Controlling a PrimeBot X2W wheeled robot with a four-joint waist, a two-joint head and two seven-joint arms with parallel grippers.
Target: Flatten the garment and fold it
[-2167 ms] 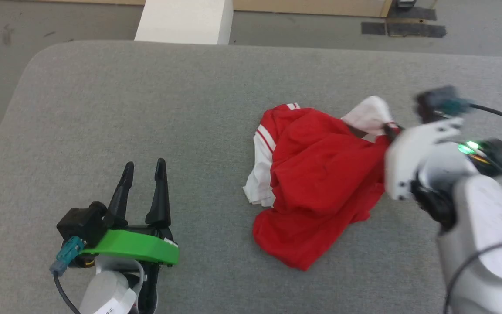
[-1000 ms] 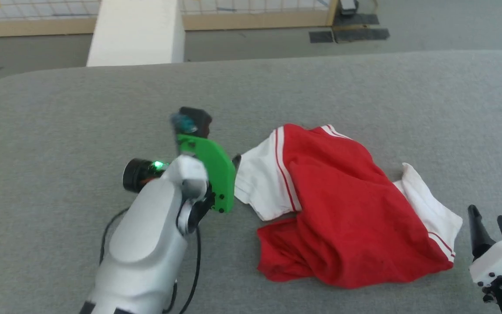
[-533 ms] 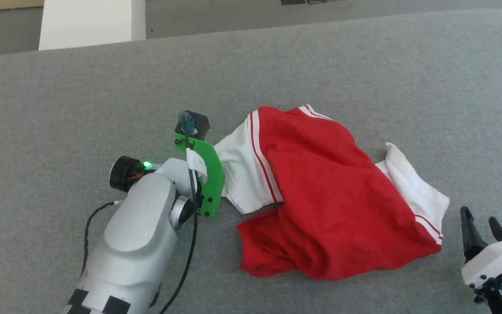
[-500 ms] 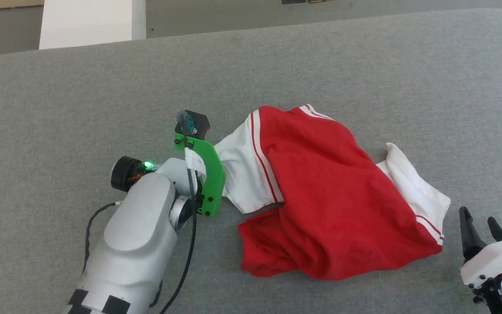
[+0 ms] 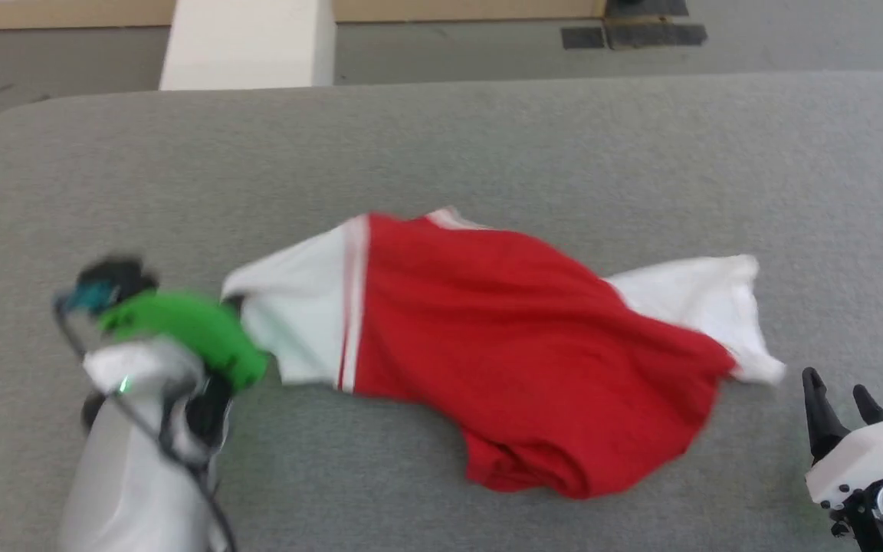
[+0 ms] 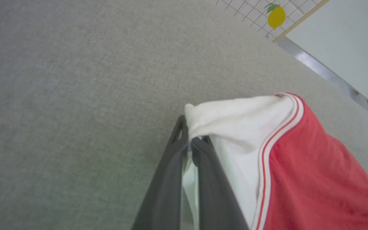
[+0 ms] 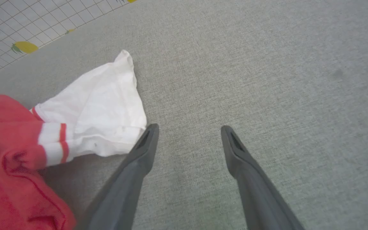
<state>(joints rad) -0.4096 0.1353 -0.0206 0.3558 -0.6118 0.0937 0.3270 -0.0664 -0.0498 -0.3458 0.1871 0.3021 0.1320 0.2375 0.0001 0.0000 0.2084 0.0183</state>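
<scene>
The garment (image 5: 503, 337), red with white sleeves and red-white stripe trim, lies stretched left to right across the grey table (image 5: 487, 130). My left gripper (image 5: 233, 305), blurred under its green bracket, is at the tip of the left white sleeve (image 5: 296, 314). In the left wrist view its fingers (image 6: 203, 172) are shut on that sleeve's (image 6: 235, 127) edge, with white cloth pinched between them. My right gripper (image 5: 840, 395) stands open at the lower right, just off the right white sleeve (image 5: 702, 299). In the right wrist view its fingers (image 7: 139, 159) are spread over bare table beside that sleeve (image 7: 97, 105).
A white block (image 5: 246, 46) stands beyond the table's far edge, with dark mats (image 5: 633, 31) on the floor behind. A gridded panel with lemon prints (image 6: 276, 16) shows past the table. Bare table lies around the garment on all sides.
My left gripper has shut on the left sleeve and pulled it leftward, drawing the garment out longer and flatter. The head camera has shifted. The right gripper stays open.
</scene>
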